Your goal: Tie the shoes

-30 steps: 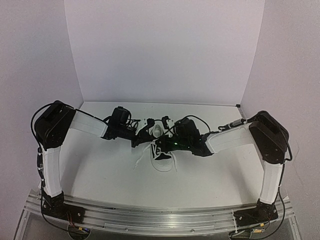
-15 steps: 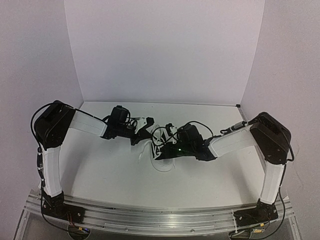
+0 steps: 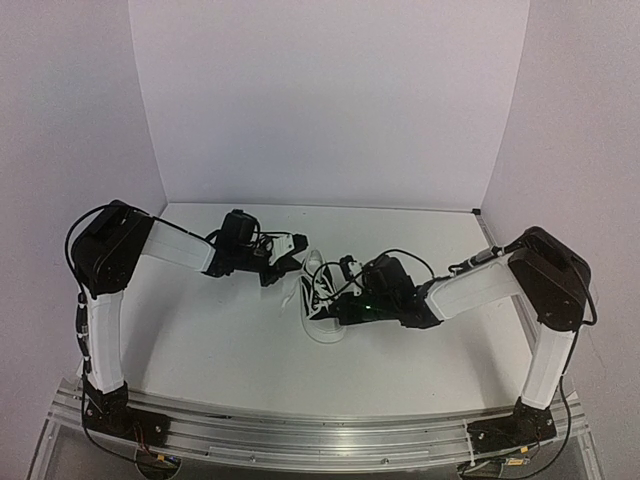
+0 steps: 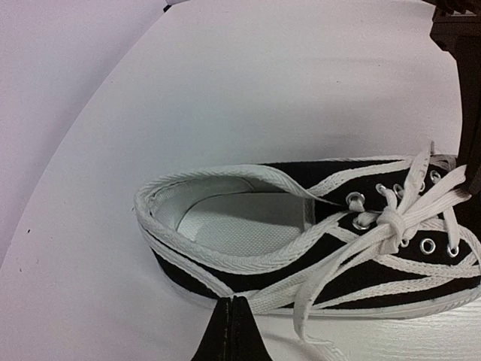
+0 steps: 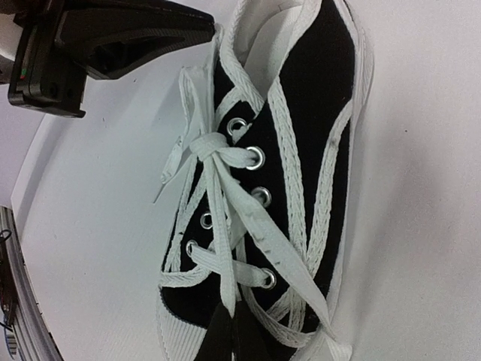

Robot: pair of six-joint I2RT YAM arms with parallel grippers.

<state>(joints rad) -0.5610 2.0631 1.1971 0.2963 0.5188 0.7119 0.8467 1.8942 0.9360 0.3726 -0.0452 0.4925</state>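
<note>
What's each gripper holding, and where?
Both are shut on white laces of the sneaker: left gripper pinches a strand beside its side, right gripper a strand running from the knot toward the toe.

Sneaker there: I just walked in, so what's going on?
Two robot arms are tying a black sneaker. A bow's knot sits at the top eyelets. The left claw and right claw are shut, each apparently pinching one of the white laces running from that knot. The bow is being pulled tight.
</note>
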